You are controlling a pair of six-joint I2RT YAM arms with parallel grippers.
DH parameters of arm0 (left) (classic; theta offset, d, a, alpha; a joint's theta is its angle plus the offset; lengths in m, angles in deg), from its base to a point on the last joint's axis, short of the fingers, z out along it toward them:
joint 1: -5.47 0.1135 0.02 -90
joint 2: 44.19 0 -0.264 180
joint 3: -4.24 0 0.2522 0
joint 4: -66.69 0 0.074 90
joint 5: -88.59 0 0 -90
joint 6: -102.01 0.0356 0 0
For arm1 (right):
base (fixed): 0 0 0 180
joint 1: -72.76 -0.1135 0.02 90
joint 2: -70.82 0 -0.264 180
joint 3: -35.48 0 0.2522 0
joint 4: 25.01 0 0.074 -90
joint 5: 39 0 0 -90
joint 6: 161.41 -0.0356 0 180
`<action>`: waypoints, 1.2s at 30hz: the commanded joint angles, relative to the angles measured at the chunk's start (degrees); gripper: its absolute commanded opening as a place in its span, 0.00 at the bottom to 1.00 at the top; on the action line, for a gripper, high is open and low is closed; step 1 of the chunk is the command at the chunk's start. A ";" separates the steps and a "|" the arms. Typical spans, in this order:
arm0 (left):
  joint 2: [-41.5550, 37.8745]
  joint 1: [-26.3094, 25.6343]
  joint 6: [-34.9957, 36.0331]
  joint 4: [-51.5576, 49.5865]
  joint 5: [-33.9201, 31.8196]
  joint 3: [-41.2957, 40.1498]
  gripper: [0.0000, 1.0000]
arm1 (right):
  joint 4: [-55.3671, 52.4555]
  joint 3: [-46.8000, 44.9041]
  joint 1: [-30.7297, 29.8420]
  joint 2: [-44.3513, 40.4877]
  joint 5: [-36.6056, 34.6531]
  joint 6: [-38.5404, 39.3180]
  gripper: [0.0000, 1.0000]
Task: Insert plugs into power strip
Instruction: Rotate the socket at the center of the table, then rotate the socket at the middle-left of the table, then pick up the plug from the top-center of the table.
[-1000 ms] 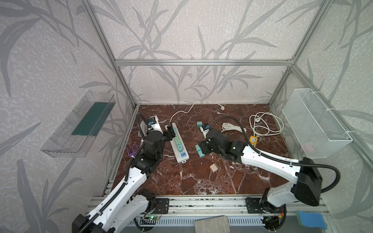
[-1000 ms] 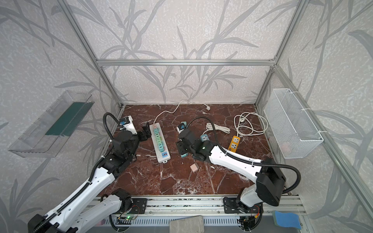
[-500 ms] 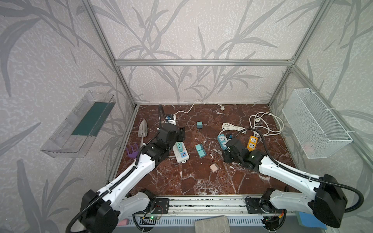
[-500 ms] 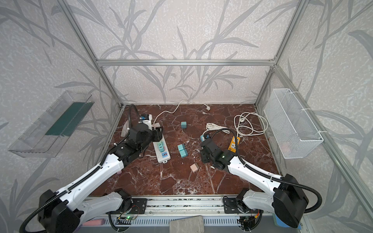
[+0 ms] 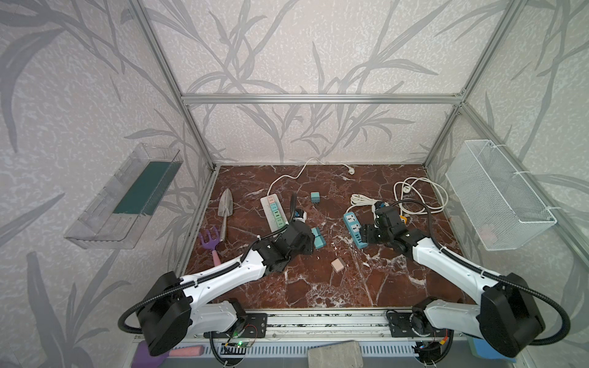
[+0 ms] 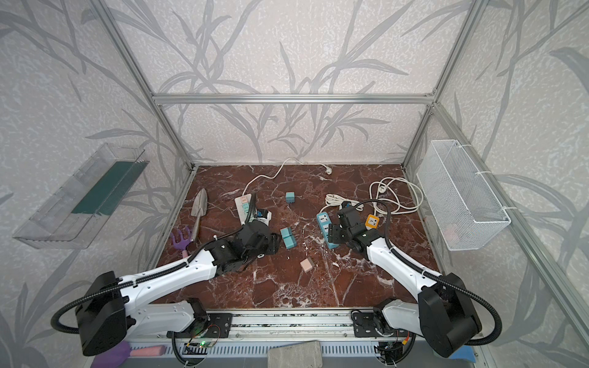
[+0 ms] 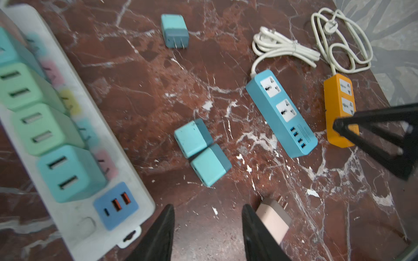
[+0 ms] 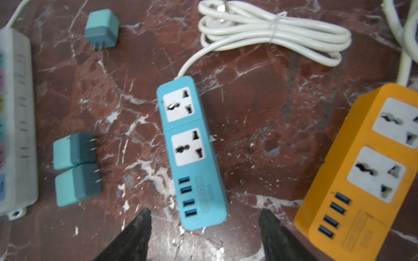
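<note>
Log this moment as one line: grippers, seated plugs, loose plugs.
left gripper: open, empty | right gripper: open, by blue strip | white strip: teal and green plugs seated | loose: teal pair, single teal plug, pink plug

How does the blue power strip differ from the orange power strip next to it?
Colour: the blue power strip has a blue body, the orange power strip an orange one.
Cord: the blue strip's white cord is a tied bundle; the orange strip's cable lies in loose loops.
Place: the blue strip lies nearer the two teal plugs than the orange strip.
Shared: both lie flat, each with two empty sockets and four USB ports.
</note>
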 commanded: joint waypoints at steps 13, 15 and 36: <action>1.75 -1.92 -9.28 9.74 -3.77 -12.70 0.45 | 12.16 -1.38 0.56 11.27 17.06 -1.18 0.76; 1.15 -1.88 -9.33 11.27 -5.43 -14.65 0.46 | 13.14 -2.06 0.45 11.63 18.92 -2.28 0.76; -8.79 5.59 -0.99 2.23 -8.07 -15.77 0.48 | 7.27 -1.11 -1.35 0.55 18.13 -4.12 0.75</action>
